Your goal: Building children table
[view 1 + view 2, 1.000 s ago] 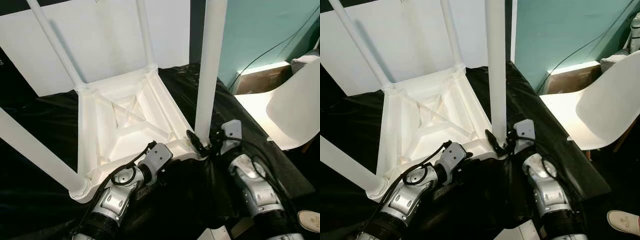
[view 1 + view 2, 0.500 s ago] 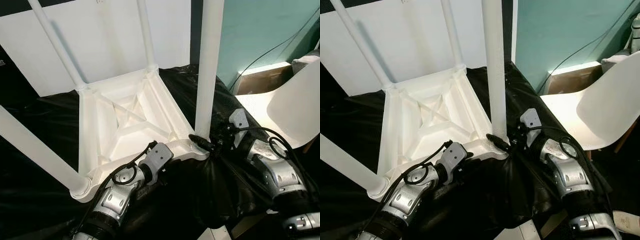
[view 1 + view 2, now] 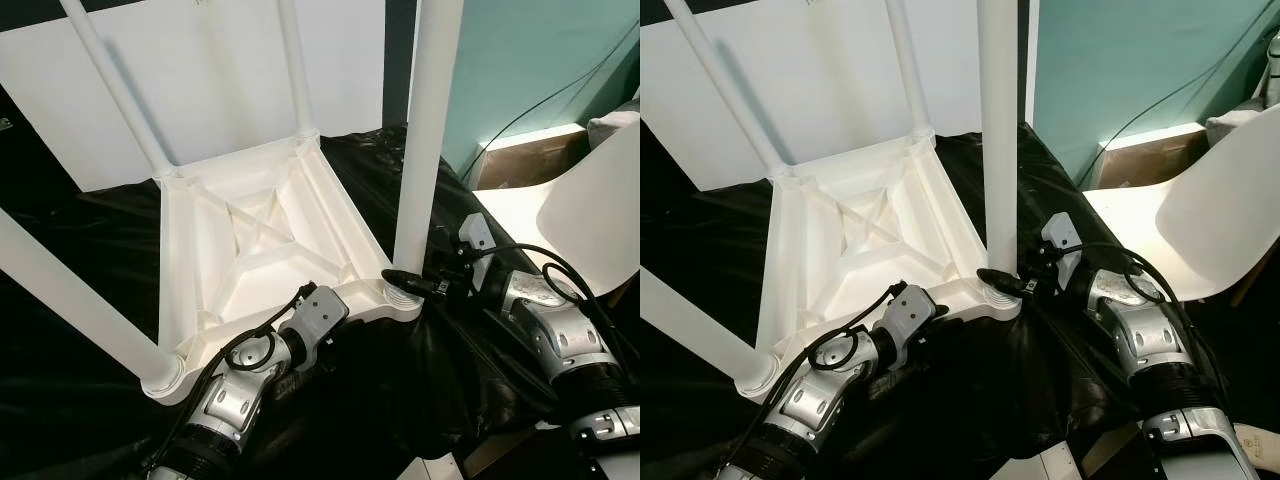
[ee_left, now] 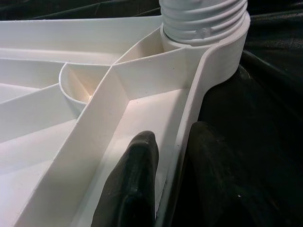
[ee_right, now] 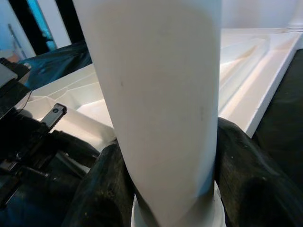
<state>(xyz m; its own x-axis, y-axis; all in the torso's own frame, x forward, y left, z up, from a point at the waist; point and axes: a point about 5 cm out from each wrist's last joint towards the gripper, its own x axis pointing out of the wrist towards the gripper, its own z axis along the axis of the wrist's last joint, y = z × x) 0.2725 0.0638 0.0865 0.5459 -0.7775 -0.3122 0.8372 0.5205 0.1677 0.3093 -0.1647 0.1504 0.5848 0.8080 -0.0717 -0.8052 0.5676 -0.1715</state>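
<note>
On the black cloth [image 3: 90,400], the inverted table [image 3: 255,255] lies with legs vertical. Left gripper [image 4: 165,189] pinches its near rim; right gripper [image 5: 165,189] clasps the near-right leg [image 3: 425,140] base.

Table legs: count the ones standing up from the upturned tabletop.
4. Near right leg gripped by the right gripper; near left leg; far left leg; far right leg.
</note>
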